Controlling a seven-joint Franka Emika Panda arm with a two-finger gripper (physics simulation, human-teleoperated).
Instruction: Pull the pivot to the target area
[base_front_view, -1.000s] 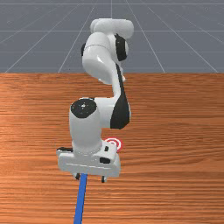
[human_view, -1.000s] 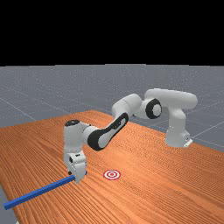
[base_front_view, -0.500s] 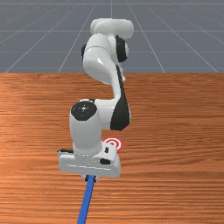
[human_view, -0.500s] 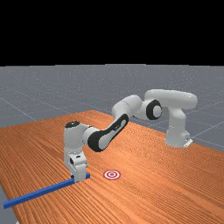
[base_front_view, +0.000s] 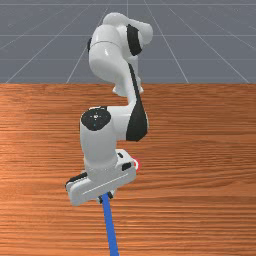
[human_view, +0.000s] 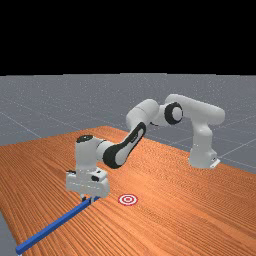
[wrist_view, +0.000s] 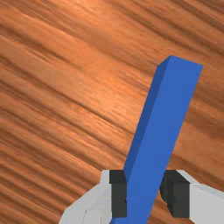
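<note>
In the front view my gripper holds the inner end of a long blue bar, which runs down out of the picture. The far view has the gripper low over the table, with the blue bar slanting to the lower left. Seen from the wrist, the gripper has a dark pad against each side of the bar, whose short square end sticks out past them, slightly askew. A red-and-white ring target lies apart from the bar; my hand partly covers the target in the front view.
The wooden table extends around the target and under the arm. At the far view's lower left, the bar's outer end reaches the table's near edge. The arm's base stands at the far view's right.
The fingers, apart a second ago, have closed on the bar. Since then my hand has turned, and the bar has swung with it, its outer end shifting toward the front view's right.
</note>
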